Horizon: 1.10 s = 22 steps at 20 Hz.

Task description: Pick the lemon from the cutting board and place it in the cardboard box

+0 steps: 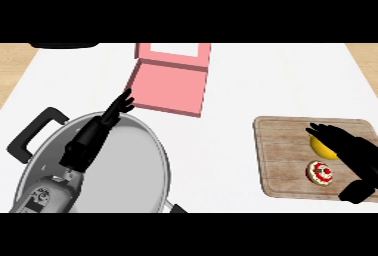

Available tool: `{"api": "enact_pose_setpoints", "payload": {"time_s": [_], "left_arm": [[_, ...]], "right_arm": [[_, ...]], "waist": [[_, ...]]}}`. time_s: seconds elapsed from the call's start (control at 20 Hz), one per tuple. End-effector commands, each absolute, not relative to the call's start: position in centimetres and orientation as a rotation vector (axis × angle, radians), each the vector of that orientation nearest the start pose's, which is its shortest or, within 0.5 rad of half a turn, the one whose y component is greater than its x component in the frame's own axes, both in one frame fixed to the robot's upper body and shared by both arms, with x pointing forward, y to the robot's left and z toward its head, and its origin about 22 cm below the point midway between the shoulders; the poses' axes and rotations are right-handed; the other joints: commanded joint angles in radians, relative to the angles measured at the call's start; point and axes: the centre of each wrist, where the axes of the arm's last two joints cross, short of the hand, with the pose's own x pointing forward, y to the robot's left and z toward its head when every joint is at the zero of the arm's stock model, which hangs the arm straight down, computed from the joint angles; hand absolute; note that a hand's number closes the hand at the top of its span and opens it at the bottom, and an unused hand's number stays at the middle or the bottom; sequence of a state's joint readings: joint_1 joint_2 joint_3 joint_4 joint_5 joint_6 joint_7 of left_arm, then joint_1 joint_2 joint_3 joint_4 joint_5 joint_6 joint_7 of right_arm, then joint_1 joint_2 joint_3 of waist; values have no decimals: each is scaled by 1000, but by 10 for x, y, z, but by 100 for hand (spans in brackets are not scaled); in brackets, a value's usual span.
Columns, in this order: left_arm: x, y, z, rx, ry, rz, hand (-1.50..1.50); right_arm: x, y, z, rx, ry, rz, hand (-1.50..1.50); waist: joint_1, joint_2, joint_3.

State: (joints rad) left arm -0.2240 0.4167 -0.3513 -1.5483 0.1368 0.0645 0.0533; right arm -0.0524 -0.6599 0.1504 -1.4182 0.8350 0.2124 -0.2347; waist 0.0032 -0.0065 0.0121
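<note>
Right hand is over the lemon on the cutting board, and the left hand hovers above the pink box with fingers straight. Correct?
Not quite. In the head view the left hand is above the large steel pan, not the pink box. The rest holds: the right hand is over the lemon on the cutting board.

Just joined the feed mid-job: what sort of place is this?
Most likely a kitchen counter: a wooden cutting board holding a lemon, and a large metal pan with a black handle, on a white top.
</note>
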Motion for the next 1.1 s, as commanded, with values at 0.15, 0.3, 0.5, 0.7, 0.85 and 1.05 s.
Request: {"api": "enact_pose_setpoints", "payload": {"time_s": [0.15,0.3,0.5,0.7,0.85,1.05], "left_arm": [[276,219,44,-29,-1594,-460,0],[272,210,30,-51,-1607,-472,0],[268,223,40,-33,-1598,-449,0],[274,190,28,-41,-1596,-441,0],[260,214,25,-18,-1583,-452,0],[277,207,39,-36,-1595,-436,0]], "right_arm": [[248,-358,5,-715,-1129,1510,-150],[270,-355,7,-774,-1107,1520,-150],[254,-361,-3,-781,-1097,1520,-150],[269,-361,0,-755,-1100,1532,150],[258,-369,-6,-766,-1097,1587,150],[280,-356,0,-818,-1177,1580,150]], "waist": [[-2,7,-12],[3,9,-12],[-4,6,-12],[-8,9,-12],[-6,6,-12],[-4,8,-12]]}}
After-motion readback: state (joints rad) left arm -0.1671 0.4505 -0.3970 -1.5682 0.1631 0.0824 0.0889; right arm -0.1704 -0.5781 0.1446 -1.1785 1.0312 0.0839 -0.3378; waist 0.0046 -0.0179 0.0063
